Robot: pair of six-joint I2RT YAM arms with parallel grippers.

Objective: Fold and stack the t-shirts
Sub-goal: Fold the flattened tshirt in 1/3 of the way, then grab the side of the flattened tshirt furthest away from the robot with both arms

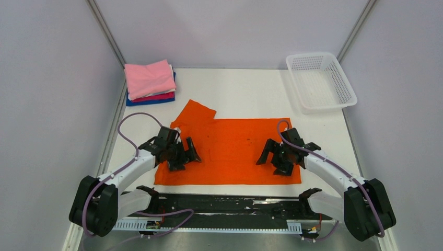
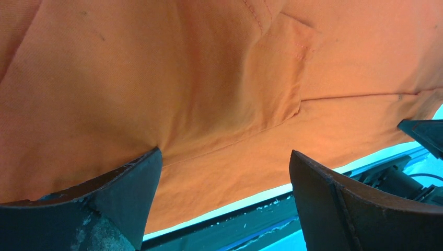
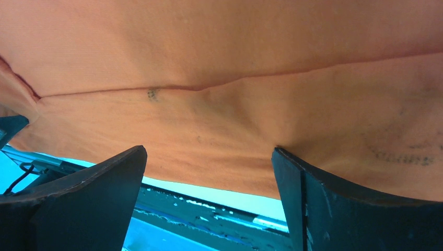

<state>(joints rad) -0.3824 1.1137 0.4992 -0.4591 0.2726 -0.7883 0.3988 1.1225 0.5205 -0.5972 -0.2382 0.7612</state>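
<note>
A bright orange t-shirt (image 1: 232, 149) lies flat across the middle of the table, one sleeve sticking out at its upper left. It fills the left wrist view (image 2: 209, 89) and the right wrist view (image 3: 219, 68). My left gripper (image 1: 184, 156) stands open over the shirt's left part, fingertips down on the cloth. Over the shirt's right part my right gripper (image 1: 273, 156) is open too, nothing between its fingers. A stack of folded t-shirts (image 1: 150, 82), pink on top with white, magenta and blue below, sits at the back left.
A white plastic mesh basket (image 1: 320, 81) stands at the back right. A black rail (image 1: 224, 206) runs along the near table edge between the arm bases. Grey walls close in the left, right and back.
</note>
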